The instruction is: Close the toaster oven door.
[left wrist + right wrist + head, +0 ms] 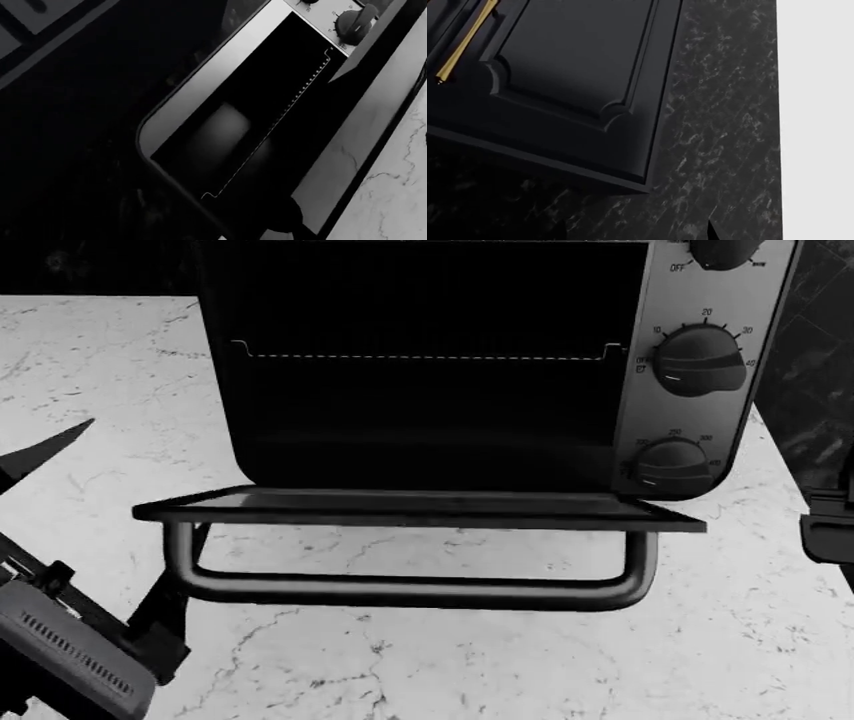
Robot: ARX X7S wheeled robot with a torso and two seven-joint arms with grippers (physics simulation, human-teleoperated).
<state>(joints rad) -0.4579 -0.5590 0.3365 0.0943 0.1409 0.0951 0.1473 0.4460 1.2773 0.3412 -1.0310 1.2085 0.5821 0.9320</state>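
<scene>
The toaster oven (427, 360) stands on the counter in the middle of the head view. Its cavity is dark, with a wire rack (427, 356) inside. The toaster oven door (414, 508) hangs open and level, seen edge-on, with its grey bar handle (400, 590) in front. My left gripper (134, 502) is open at the door's left end; one finger (54, 452) is above and one (163, 602) is by the handle's left bend. The left wrist view shows the cavity (247, 115) and door (363, 125). My right gripper (634, 231) is open and empty.
The white marble counter (441, 670) extends in front of and left of the oven. The silver panel with dials (694, 360) is on the oven's right. The right wrist view shows a dark cabinet door (574, 65) with a gold handle (467, 40) and dark speckled stone (720, 125).
</scene>
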